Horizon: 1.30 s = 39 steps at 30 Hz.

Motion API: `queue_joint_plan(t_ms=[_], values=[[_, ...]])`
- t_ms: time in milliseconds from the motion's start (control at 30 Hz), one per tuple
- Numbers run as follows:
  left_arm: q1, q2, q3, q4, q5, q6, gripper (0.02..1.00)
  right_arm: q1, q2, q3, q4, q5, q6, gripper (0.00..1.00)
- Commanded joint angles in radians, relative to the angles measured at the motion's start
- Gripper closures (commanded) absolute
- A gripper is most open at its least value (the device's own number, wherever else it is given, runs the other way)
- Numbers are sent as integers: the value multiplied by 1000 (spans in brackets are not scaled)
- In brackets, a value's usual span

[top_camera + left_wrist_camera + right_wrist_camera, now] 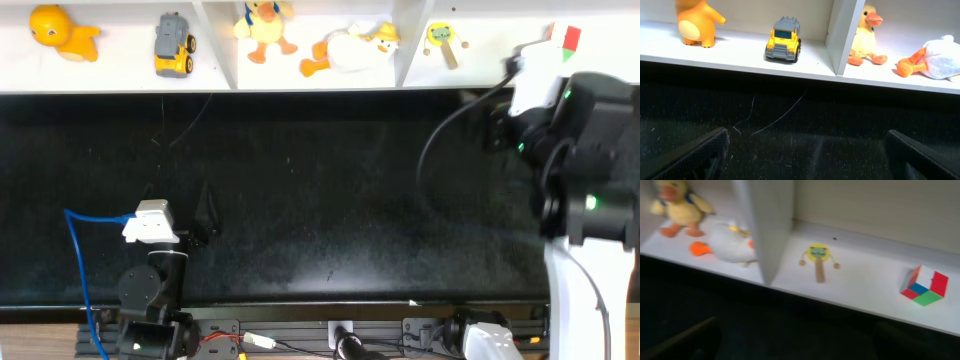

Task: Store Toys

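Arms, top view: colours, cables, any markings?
The left arm has black joints, a white block at the wrist and a blue cable looping beside it. The right arm has black housings, green indicator lights, a white lower link and a black cable. The left fingers and right fingers are dark.

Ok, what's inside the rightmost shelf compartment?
A small stick rattle and a multicoloured cube sit apart on its white floor. From above, the right arm covers most of the cube.
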Motion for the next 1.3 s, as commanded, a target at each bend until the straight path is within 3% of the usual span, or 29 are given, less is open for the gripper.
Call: queue_joint_plan(t_ms=[33, 767, 1300], values=[[5, -10, -5, 2, 10, 18, 20, 106, -142, -6, -89, -11, 101, 5], [5, -10, -5, 2, 10, 18, 20, 108, -126, -9, -183, -10, 100, 7], [5, -10, -5, 2, 10, 18, 20, 108, -304, -18, -184, 24, 97, 5]])
